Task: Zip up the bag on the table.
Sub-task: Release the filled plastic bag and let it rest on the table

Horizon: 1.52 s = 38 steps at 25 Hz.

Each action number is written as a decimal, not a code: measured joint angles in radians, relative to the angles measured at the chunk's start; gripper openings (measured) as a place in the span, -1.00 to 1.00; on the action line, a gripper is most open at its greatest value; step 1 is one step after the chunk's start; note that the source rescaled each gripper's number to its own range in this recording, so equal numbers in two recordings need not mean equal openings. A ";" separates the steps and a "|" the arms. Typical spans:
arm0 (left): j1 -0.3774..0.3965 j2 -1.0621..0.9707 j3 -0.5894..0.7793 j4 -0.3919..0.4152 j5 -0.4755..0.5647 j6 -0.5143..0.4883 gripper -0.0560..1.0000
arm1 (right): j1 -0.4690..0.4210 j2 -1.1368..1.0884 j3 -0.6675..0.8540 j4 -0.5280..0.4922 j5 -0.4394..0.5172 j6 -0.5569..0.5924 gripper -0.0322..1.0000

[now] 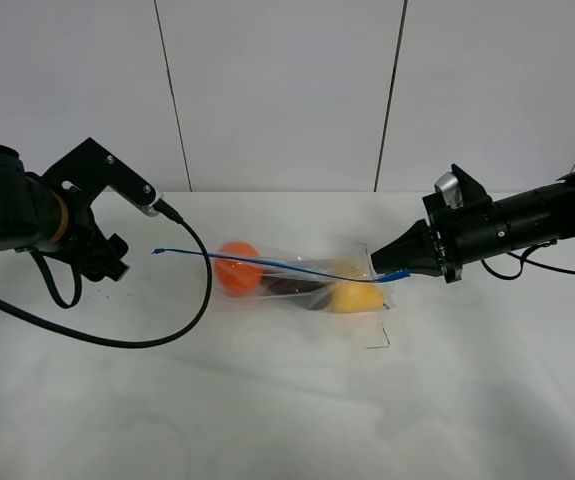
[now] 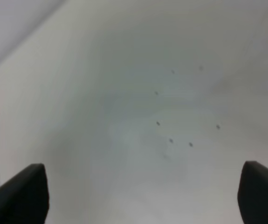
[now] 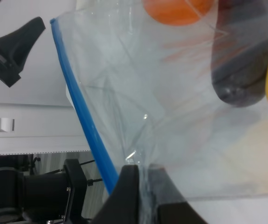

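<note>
The bag (image 1: 302, 280) lies near the middle of the table (image 1: 267, 410), its blue zipper strip (image 1: 267, 263) running along the edge away from the camera. Orange (image 1: 238, 267), dark purple (image 1: 287, 288) and yellow (image 1: 355, 296) items show through it. The right gripper (image 1: 392, 268) has its jaws clenched on the bag's corner at the yellow item's end, just beside the strip (image 3: 82, 121). The left gripper (image 1: 105, 258) hangs well apart from the bag's orange end, jaws spread wide over bare table (image 2: 147, 116).
</note>
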 joint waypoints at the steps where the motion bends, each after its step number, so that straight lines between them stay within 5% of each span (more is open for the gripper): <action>1: 0.012 0.000 -0.001 -0.024 -0.007 0.018 0.69 | 0.000 0.000 0.000 -0.001 0.000 0.000 -0.94; 13: 0.162 0.000 -0.045 -0.461 -0.027 0.296 0.69 | 0.000 0.000 0.000 -0.008 0.000 0.000 -0.94; 22: 0.308 0.000 -0.154 -0.799 0.102 0.551 0.69 | 0.000 0.000 0.000 -0.018 0.000 -0.005 -0.94; 38: 0.508 -0.003 -0.159 -0.943 0.283 0.589 0.69 | 0.000 0.000 0.000 -0.032 0.000 -0.016 -0.94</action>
